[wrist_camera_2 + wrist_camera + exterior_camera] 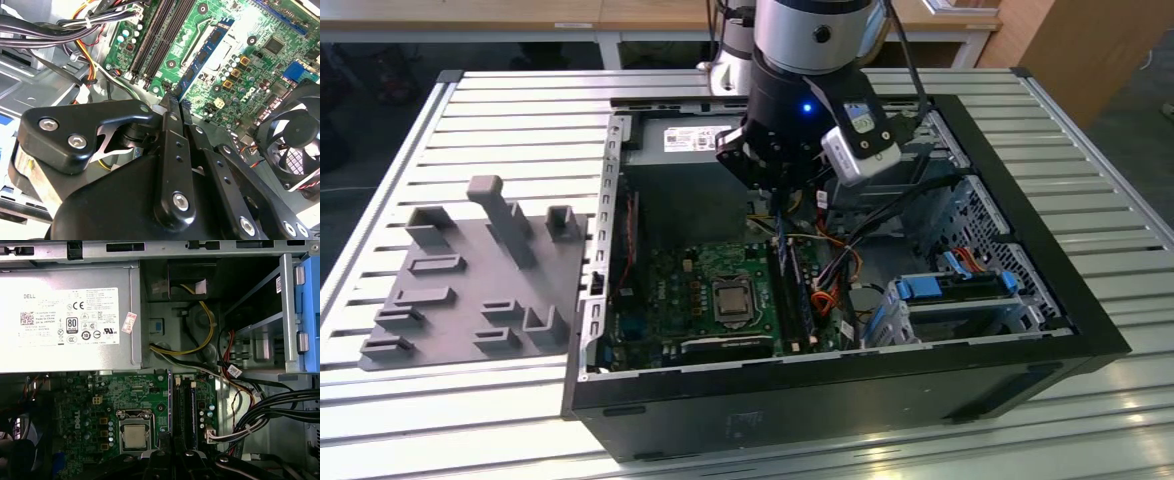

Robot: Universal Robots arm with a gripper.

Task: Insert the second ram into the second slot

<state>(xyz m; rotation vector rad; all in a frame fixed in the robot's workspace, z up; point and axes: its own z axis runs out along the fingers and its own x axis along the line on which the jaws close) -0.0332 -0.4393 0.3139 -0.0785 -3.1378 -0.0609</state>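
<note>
My gripper (781, 192) hangs inside the open computer case (1067, 330), shut on the second ram (779, 228), a thin dark blue stick pointing down at the motherboard (674, 290). In the first wrist view the second ram (170, 400) shows edge-on, just beside the black memory slots (180, 410), above my gripper (172, 454). Another blue stick (192, 410) sits in one of those slots. In the second wrist view the stick (202, 57) reaches out from my closed gripper (176, 100), still above the board, with the slots (157, 35) off to one side.
The silver power supply (680, 140) lies at the case's far end. Bundled cables (854, 250) run close to the slots. The CPU socket (727, 300) flanks them, a black fan (290, 135) is near. Blue drive brackets (947, 285) sit at the exterior view's right, a grey fixture (467, 270) at its left.
</note>
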